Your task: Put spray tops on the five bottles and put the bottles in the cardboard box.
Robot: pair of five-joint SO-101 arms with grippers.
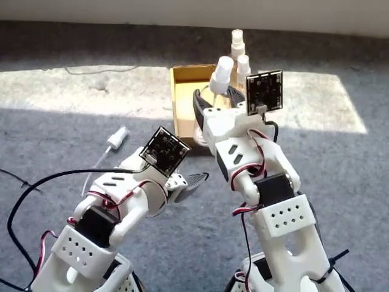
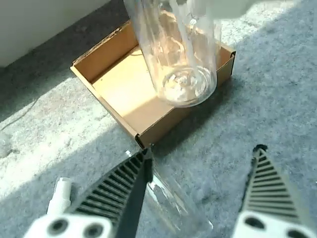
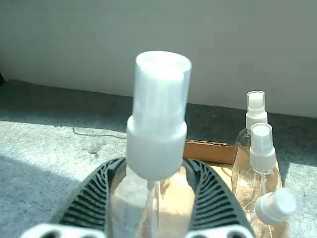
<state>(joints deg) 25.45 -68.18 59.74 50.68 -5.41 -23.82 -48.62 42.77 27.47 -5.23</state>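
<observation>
Right wrist view: right gripper (image 3: 153, 171) clamped round a clear plastic bottle with a white spray top (image 3: 157, 134), held over the shallow brown cardboard box (image 2: 106, 57).
Left gripper (image 2: 202, 151) stands spread over a second clear bottle (image 2: 173, 208) lying on the grey carpet (image 2: 277, 84). Such bottles look light, thin-walled and slick; a firm hold mid-body, below the shoulder, seems safest against slipping or denting.

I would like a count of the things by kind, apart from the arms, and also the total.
Bottles with a spray top on: 4
Bottle lying down: 1
Loose spray top: 1
Cardboard box: 1
Total: 7
</observation>
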